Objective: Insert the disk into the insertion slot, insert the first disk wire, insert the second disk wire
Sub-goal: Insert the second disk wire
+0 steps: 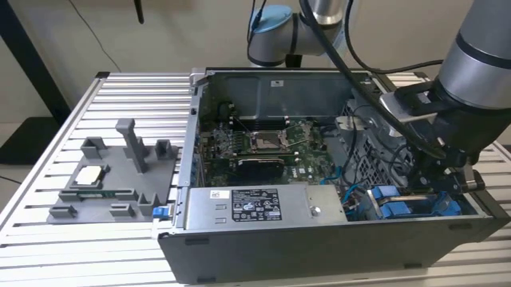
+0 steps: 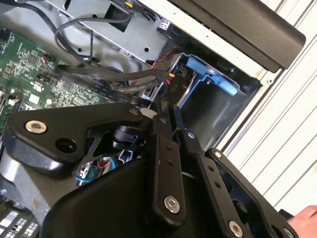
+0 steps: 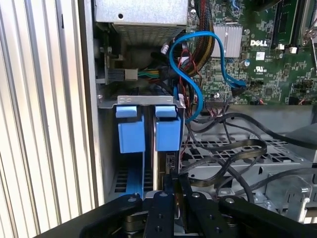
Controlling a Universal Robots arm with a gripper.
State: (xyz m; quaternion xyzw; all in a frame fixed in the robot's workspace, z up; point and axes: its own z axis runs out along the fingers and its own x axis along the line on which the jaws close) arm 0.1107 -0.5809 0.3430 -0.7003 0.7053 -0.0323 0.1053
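One open computer case [image 1: 319,254] lies on a slatted aluminium table [image 1: 40,239], and the single gripper [image 1: 435,176] is down inside its corner. In both wrist views the two black fingers [image 2: 163,148] are drawn narrow, almost together at the tips; whether anything thin is pinched between them I cannot tell. Just ahead of the fingertips in the first wrist view stand two bright blue plastic carrier tabs, side by side and upright. The one in line with the gripper [image 3: 176,181] belongs to the disk [image 3: 168,134], which sits down in the insertion slot [image 3: 111,101], a grey sheet-metal bay with a perforated floor and a bent metal lip across its top. The second blue tab [image 3: 131,131] sits in the neighbouring compartment, further off to the side of the fingers. Beyond the bay from the tool, one glossy blue cable [image 3: 193,74] loops up toward the green motherboard [image 3: 267,69], near one ribbed silver heatsink [image 3: 231,39]. Several flat black cables [image 3: 233,148] lie tangled over a perforated metal plate beside the gripper. Across the case from the tool lies one labelled silver power-supply box [image 1: 264,206]. Well apart from it, outside the case, one grey moulded fixture tray [image 1: 112,179] holds a small pale square part [image 1: 88,175].
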